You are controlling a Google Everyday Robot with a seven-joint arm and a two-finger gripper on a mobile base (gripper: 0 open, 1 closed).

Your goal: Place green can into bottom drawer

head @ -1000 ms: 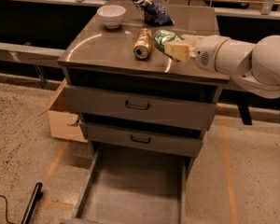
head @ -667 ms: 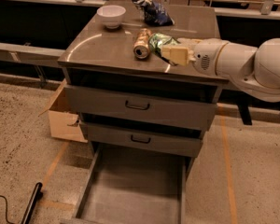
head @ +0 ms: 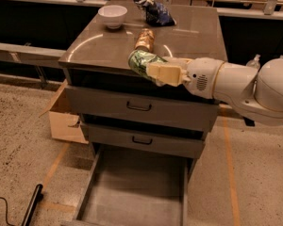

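Observation:
The green can (head: 142,62) has a green and white label. It is held tilted in my gripper (head: 156,71) at the front edge of the cabinet top, lifted off the surface. The gripper's cream fingers (head: 164,73) are shut on the can, and the white arm reaches in from the right. The bottom drawer (head: 132,192) stands pulled out below, a wide grey tray with a bare floor. It lies directly under the can, far lower.
A gold can (head: 145,39) lies on the cabinet top (head: 99,46) behind the green can. A white bowl (head: 112,16) and a dark blue bag (head: 156,13) sit at the back. Two upper drawers (head: 139,107) are shut. A cardboard box (head: 66,117) stands to the left.
The gripper has carried the green can forward, from beside the gold can on the top to the cabinet's front edge, and the can is now off the surface.

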